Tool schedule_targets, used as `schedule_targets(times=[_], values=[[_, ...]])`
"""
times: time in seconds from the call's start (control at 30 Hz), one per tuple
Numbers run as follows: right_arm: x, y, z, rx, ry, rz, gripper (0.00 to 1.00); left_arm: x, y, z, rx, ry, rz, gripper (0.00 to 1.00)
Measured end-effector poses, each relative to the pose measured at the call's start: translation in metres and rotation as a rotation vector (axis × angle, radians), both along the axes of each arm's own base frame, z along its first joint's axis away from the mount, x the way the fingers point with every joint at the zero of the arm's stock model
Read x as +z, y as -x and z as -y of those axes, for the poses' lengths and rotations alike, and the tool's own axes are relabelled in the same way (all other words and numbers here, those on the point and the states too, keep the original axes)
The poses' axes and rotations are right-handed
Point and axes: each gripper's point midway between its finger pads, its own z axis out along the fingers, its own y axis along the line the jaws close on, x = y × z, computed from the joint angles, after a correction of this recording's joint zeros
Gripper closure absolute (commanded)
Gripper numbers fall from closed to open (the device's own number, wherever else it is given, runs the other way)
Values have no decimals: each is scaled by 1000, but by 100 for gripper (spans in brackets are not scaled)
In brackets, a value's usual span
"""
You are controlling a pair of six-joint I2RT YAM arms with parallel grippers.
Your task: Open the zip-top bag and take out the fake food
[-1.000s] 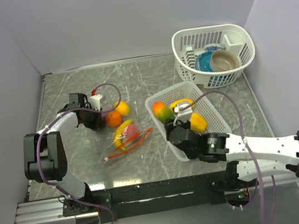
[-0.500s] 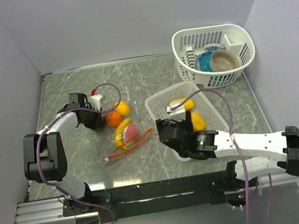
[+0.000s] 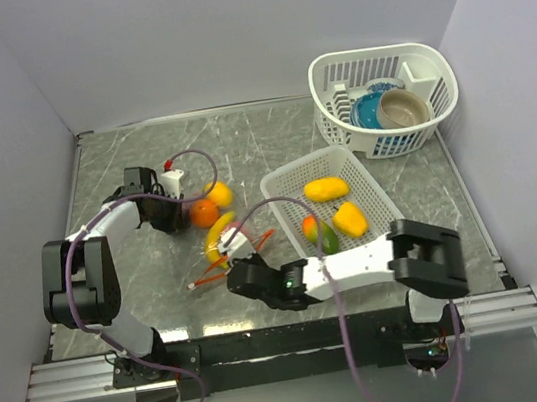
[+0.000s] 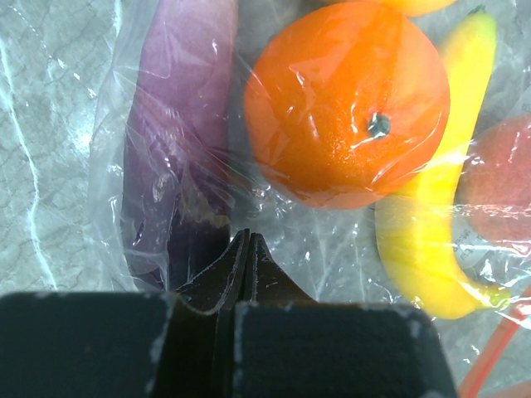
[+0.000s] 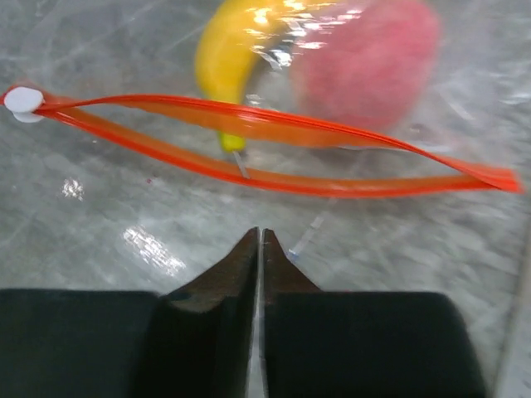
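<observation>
The zip-top bag [image 3: 214, 231] lies left of centre, its red-orange zip strip [image 5: 274, 157] gaping open. Inside it I see fake food: an orange [image 4: 344, 99], a dark purple eggplant [image 4: 178, 141], a banana [image 5: 236, 50] and a pink fruit [image 5: 365, 58]. My left gripper [image 4: 247, 236] is shut on the bag's clear film at its closed end, next to the eggplant; in the top view the left gripper [image 3: 171, 211] sits by the orange. My right gripper [image 5: 260, 234] is shut and empty, just short of the bag's open mouth, low over the table; it also shows in the top view [image 3: 241, 262].
A white mesh basket [image 3: 281, 181] right of the bag holds a yellow-orange fruit [image 3: 325, 189], a yellow pepper [image 3: 349, 219] and a red-green fruit [image 3: 319, 234]. A round white basket [image 3: 428, 61] at the back right holds blue and tan bowls. A lemon [image 3: 218, 193] lies by the orange.
My right arm swung left from over the mesh basket to the bag's mouth. The red-green fruit now lies nearer the front of the mesh basket. The left arm has not moved.
</observation>
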Motion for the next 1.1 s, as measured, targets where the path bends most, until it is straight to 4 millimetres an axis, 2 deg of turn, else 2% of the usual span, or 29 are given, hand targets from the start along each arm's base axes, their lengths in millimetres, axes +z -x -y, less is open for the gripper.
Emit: schedule_targets(times=[0.03,0.07,0.1,0.2,0.23,0.33,0.57,0.7,0.8,0.9,1.07,1.1], values=[[-7,-1,-6,9,8,-6,77,0,0,0,0,-1,-2,99],[-10,-4,-12,11,7,-9,66,0,1,0,0,-1,-4,99],[-12,-6,-16,13,3,-12,62,0,1,0,0,-1,-5,99],[-12,-20,-23,-9,-24,-12,33,0,2,0,-1,-2,-6,99],[-11,-27,-23,-22,-35,-9,13,0,2,0,-1,-2,-6,99],[-7,-46,-24,-63,-58,5,6,0,2,0,-1,-2,-6,99],[-10,-86,-24,-143,-68,19,4,0,1,0,-7,-4,-2,99],[-9,-99,-28,-161,-72,31,4,2,1,-1,-10,-6,5,99],[-4,-106,-39,-156,-87,44,4,3,0,-1,-15,-8,12,99],[-3,-112,-53,-147,-101,49,7,4,0,-2,-18,-10,17,99],[-13,-110,-57,-140,-96,30,18,4,-1,-4,-17,-14,21,99],[-15,-109,-57,-139,-100,21,23,4,-1,-5,-18,-15,22,99]])
